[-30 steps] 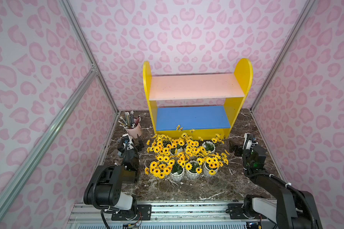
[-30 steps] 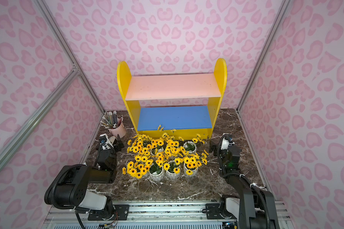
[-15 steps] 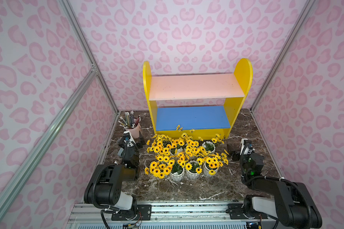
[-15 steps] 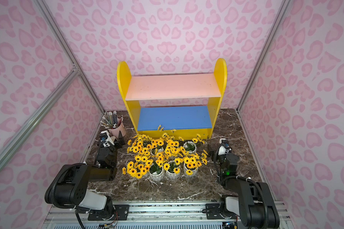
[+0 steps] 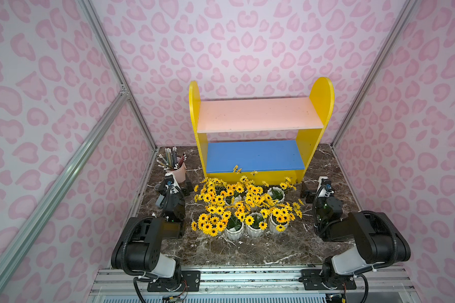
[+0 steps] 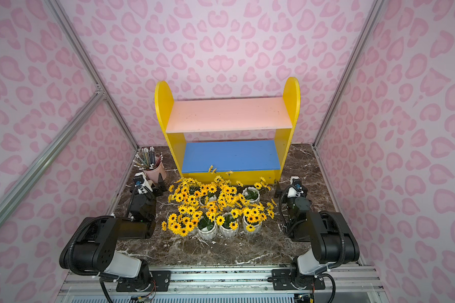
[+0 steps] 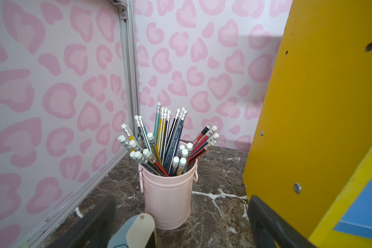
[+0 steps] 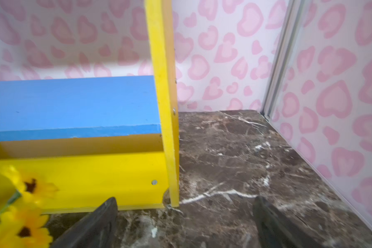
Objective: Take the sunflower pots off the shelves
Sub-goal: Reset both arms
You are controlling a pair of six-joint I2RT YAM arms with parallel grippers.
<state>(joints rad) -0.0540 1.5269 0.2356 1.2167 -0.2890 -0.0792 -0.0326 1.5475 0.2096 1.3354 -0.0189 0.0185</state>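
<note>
The sunflower pots (image 5: 244, 207) (image 6: 216, 207) stand crowded together on the marble table in front of the shelves (image 5: 258, 115) (image 6: 229, 115). Both the pink upper board and the blue lower board (image 5: 252, 156) are bare. My left gripper (image 5: 171, 185) (image 7: 182, 199) is open and low at the left of the cluster, facing the pink pencil cup (image 7: 168, 197) with nothing between its fingers. My right gripper (image 5: 317, 190) (image 8: 186, 201) is open at the right, near the shelves' right front corner (image 8: 170, 193). Two sunflower blooms (image 8: 28, 186) show at the edge of the right wrist view.
The pink cup of pencils (image 5: 177, 171) stands by the left wall beside the shelves' yellow side panel (image 7: 309, 107). Pink patterned walls with aluminium posts (image 5: 352, 105) enclose the table on three sides. Bare marble (image 5: 260, 249) lies between the pots and the arm bases.
The right arm has folded back and lower toward its base, its gripper staying near the shelves' right corner. The left gripper has crept slightly toward the pencil cup. Both stay open.
</note>
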